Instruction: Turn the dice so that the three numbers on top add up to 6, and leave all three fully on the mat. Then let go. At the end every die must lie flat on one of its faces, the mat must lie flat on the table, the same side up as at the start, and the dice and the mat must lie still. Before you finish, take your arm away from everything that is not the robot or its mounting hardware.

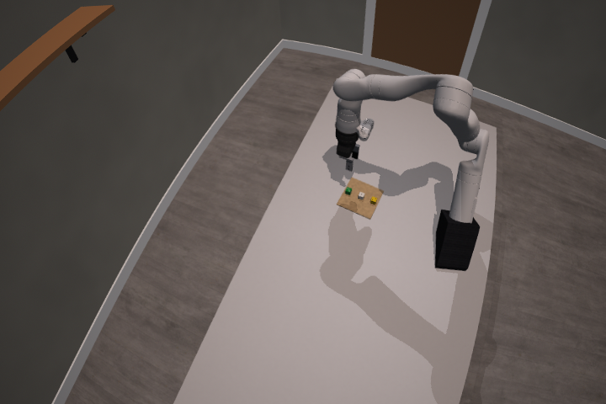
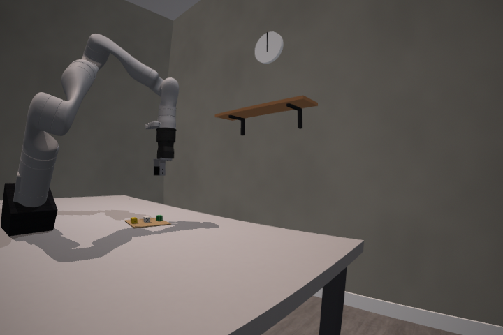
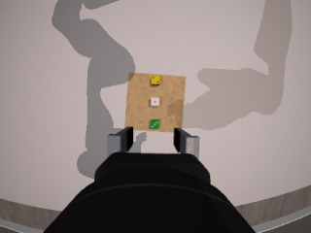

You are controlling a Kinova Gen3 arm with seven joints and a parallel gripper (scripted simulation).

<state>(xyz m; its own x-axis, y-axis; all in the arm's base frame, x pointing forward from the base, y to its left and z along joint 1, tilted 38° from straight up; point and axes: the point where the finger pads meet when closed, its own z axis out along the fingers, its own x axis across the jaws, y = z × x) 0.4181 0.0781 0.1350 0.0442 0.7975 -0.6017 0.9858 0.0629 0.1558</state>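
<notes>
Hand (image 1: 352,158) (image 2: 159,167) (image 3: 153,136) wide open and holding nothing, the arm hangs above three dice, yellow (image 1: 373,200) (image 2: 133,220) (image 3: 155,80), white (image 1: 361,195) (image 2: 147,219) (image 3: 155,102) and green (image 1: 348,190) (image 2: 159,218) (image 3: 155,124), spaced apart on their mat (image 1: 359,209) (image 2: 149,225) (image 3: 138,104), probably leaving the fingers room.

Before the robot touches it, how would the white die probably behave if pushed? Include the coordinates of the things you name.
The white die (image 1: 361,195) (image 2: 146,219) (image 3: 155,102) looks rigid, so it probably won't squash. Its flat-sided cube shape suggests sliding before tipping. Being small beside the gripper (image 1: 353,158) (image 2: 159,167) (image 3: 154,138), it is likely light.

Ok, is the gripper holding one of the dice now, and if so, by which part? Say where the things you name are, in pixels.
Nothing is held: the gripper (image 1: 352,159) (image 2: 159,167) (image 3: 153,136) is open above the table, and all three dice rest on the mat (image 1: 361,209) (image 2: 149,224) (image 3: 140,109).
</notes>
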